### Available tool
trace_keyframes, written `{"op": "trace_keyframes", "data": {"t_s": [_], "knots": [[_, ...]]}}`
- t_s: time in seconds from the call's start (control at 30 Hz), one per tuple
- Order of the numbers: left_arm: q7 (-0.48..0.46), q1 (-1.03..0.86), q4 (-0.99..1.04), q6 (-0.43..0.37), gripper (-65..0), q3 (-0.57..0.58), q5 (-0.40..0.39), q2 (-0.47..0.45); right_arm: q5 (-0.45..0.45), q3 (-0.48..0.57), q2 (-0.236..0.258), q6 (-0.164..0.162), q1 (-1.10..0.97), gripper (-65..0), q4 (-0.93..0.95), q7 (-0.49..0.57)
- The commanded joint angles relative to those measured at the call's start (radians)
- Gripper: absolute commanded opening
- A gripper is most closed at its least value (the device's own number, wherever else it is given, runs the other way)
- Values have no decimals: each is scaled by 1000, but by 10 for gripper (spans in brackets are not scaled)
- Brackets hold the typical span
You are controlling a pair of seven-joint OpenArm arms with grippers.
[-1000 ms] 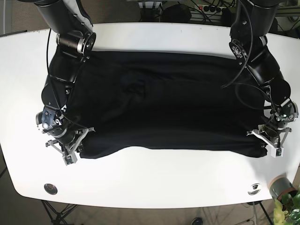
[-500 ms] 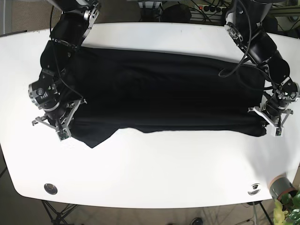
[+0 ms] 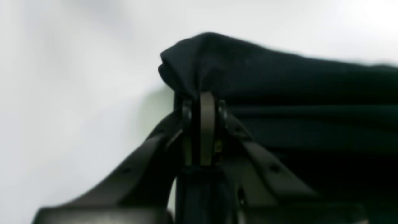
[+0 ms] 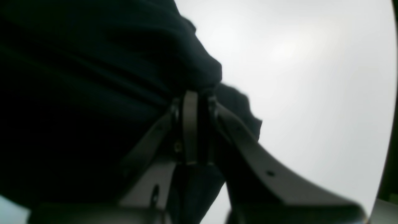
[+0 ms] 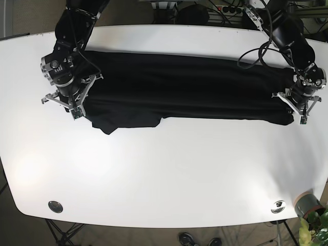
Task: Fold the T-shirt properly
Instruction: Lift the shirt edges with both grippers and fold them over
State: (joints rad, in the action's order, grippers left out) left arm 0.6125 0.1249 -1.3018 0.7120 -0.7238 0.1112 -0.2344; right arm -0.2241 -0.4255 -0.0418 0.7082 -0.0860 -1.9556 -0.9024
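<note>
Pinching the shirt (image 5: 184, 87) near the desk's (image 5: 164, 174) far edge, both grippers (left (image 5: 298, 109), right (image 5: 68, 102)) risk bunching it, we judge.

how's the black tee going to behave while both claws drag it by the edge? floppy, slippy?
Likely floppy: the T-shirt bunches into a knot where the left claw pinches it. Probably light, draping in soft folds at the right claw. It may lag unevenly; a loose flap trails at its front edge on the table.
</note>
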Motion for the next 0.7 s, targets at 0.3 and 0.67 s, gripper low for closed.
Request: {"op": "trace_keyframes", "data": {"t_s": [0.3,0.67], "knots": [[-19,-77,-23,-14,-449,74,-1,-27,-14,-106,-57,-10,-56,-423,-18,6],[-19,-80,-81,-14,-267,105,-3,-62,76,-141,-80,-10,-22,-141,-55,2]]}}
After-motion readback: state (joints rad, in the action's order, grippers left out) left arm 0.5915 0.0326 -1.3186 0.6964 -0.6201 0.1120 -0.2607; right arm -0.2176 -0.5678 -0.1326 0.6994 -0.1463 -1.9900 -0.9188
